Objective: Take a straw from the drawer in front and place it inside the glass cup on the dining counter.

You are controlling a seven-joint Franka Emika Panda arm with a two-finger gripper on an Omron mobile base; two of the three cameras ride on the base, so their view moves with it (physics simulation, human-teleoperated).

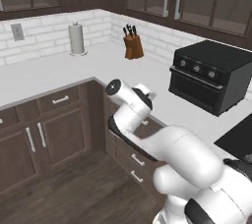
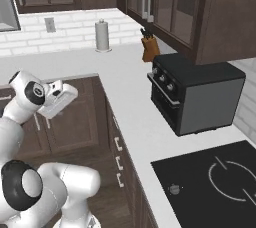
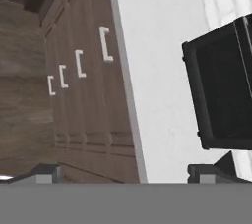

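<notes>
- Reaching for the drawer (image 3: 105, 44) has not begun: the end effector (image 3: 125, 173) hangs released, with both finger tips spread wide and nothing between them, above the edge of the white counter (image 3: 157, 70).
- The drawer front is shut. In the hand view its silver handle (image 3: 105, 44) stands first in a row of similar handles.
- The straw cannot be seen; presumably it lies inside the shut drawer. The glass cup and dining counter are outside these frames.
- Risk: mistaken handle. The handles look alike and lie close together, so an imprecise approach could open a neighbouring front instead.
- Risk: collision. The end effector sits just beside the counter edge, and the black toaster oven (image 3: 221, 85) stands near; a careless descent could strike either.
- Risk: slipped grip. The handle is slim, so an off-centre closure could slide off during the pull.
</notes>
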